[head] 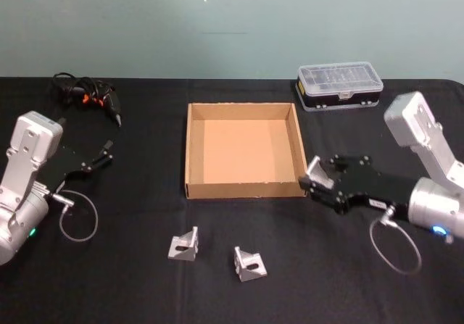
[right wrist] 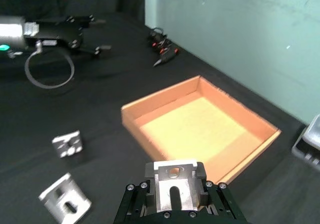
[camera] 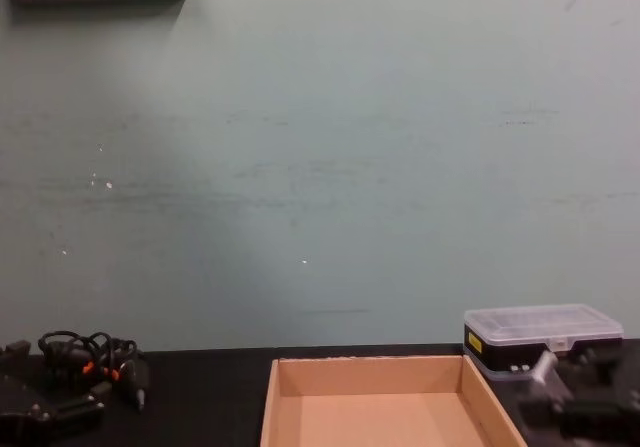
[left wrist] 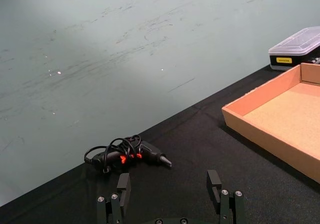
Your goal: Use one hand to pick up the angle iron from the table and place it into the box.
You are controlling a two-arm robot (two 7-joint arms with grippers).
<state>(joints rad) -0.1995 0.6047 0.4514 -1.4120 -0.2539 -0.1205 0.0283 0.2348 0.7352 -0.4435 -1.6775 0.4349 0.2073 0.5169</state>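
Beside the box (head: 246,190), angle iron (head: 317,171) in right gripper (head: 316,180), slot toward it.

Matt tan cardboard for the box (head: 243,188), matt black on the table (head: 145,193), bare silvery metal for the angle iron (right wrist: 175,184), clear glossy plastic lidding the case (head: 339,77).

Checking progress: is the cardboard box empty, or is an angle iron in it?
Empty. The box floor is bare; the right gripper holds an angle iron outside its right wall.
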